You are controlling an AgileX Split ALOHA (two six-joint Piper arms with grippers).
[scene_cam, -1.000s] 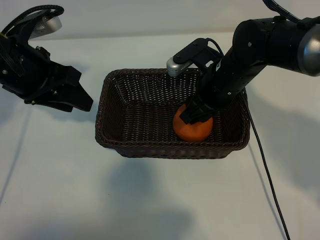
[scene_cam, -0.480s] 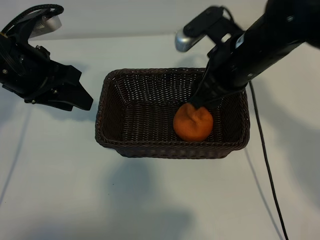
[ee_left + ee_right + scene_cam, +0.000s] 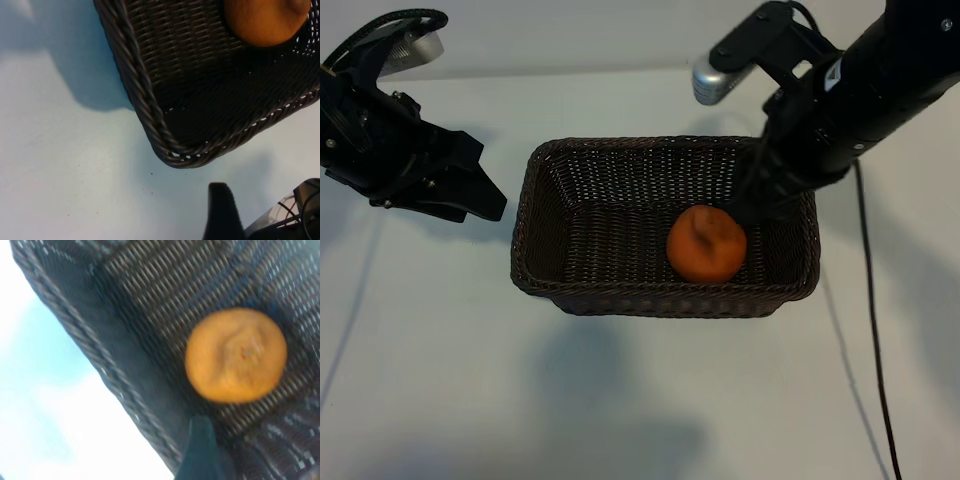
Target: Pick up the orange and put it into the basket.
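Basket [image 3: 560, 200] sat mid-table, between your two arms. Orange [image 3: 706, 243] lay loose on basket floor, toward right end, nothing gripping it: placement looked done, only clearing away left. Your right gripper [image 3: 752, 208] hung above basket's right end, just beside orange, pointing steeply down, jaws parted and empty. Your left gripper [image 3: 470, 195] sat parked left of basket, jaws apart, empty.

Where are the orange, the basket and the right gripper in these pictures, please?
orange [image 3: 706, 243], exterior view: middle of its skin.
basket [image 3: 660, 298], exterior view: near braided rim.
right gripper [image 3: 752, 210], exterior view: fingertips above the orange.
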